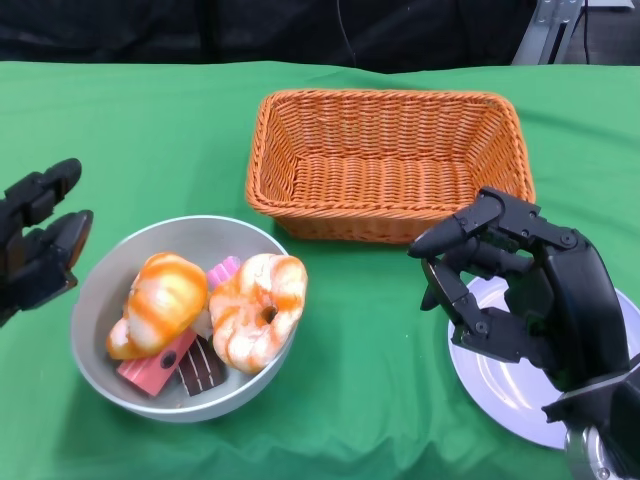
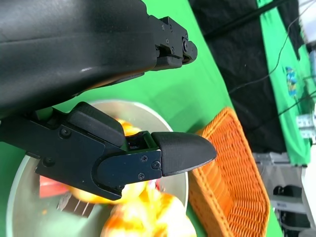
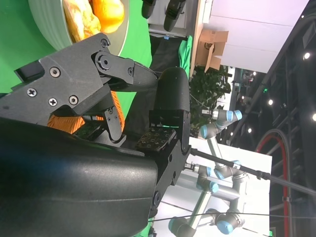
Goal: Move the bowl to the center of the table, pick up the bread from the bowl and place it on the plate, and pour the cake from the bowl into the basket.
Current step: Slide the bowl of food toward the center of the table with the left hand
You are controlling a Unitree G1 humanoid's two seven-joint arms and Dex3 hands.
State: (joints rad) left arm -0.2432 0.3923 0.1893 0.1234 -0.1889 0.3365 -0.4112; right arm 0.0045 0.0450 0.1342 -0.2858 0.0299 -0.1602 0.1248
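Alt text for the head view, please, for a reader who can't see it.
A grey bowl of bread and cake sits on a green table, between the open left hand and the closed right hand, which hovers over a white plate. An empty orange basket stands behind.

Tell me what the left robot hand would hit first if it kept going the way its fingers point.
Likely the basket: the left robot hand points past the bowl toward it, though its height above the rim is unclear.

A green cloth (image 1: 150, 130) covers the counter. Black drapes (image 1: 250, 30) hang behind it. Beyond stand a plant (image 3: 207, 89), a cardboard box (image 3: 215, 47), and ceiling lights (image 3: 306, 56).
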